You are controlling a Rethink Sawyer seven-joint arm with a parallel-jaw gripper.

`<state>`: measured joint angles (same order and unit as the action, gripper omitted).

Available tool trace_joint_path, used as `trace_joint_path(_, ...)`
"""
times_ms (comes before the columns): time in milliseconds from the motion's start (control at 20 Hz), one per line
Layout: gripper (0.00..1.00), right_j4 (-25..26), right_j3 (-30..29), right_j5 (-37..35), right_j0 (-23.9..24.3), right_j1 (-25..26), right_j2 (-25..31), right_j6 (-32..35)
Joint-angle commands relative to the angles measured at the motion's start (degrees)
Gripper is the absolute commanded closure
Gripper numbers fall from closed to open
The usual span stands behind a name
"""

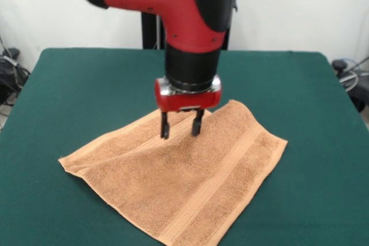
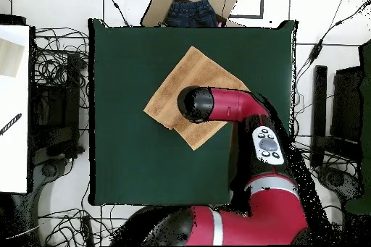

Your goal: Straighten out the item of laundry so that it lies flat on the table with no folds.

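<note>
Gripper [image 1: 181,125] hangs with its two dark fingers [image 1: 165,126] parted wide, tips right at the towel [image 1: 184,182], and I see nothing pinched between them. From my front camera the towel spreads out below and toward me from the fingertips, turned like a diamond on the green table [image 1: 75,90], its border bands running diagonally. Overhead, the arm [image 2: 217,105] covers the towel's [image 2: 185,77] middle; only its edges show around it.

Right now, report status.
Gripper open, just above the orange-brown terry towel. Towel mostly spread on the green cloth table, a fold still running from its left corner toward the gripper. Nothing blocking.
</note>
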<state>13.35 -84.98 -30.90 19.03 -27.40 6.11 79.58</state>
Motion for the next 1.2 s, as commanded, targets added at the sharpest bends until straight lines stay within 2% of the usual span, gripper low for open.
trace_joint_path(50, 0.00, 2.72, 1.75, -3.06, 3.27, 5.21, 7.38, -5.17)
trace_joint_path(250, 0.00, 3.52, 1.42, -2.50, 4.55, 5.66, 8.17, -5.27)
trace_joint_path(1000, 0.00, 4.28, 0.39, -1.22, 4.55, 5.40, 8.49, -3.73)
trace_joint_path(1100, 0.00, 4.24, -0.64, -0.89, 4.44, 4.63, 8.19, -3.09)
trace_joint_path(1200, 0.00, 3.22, -1.02, -5.03, 3.29, 1.43, 7.51, -2.83)
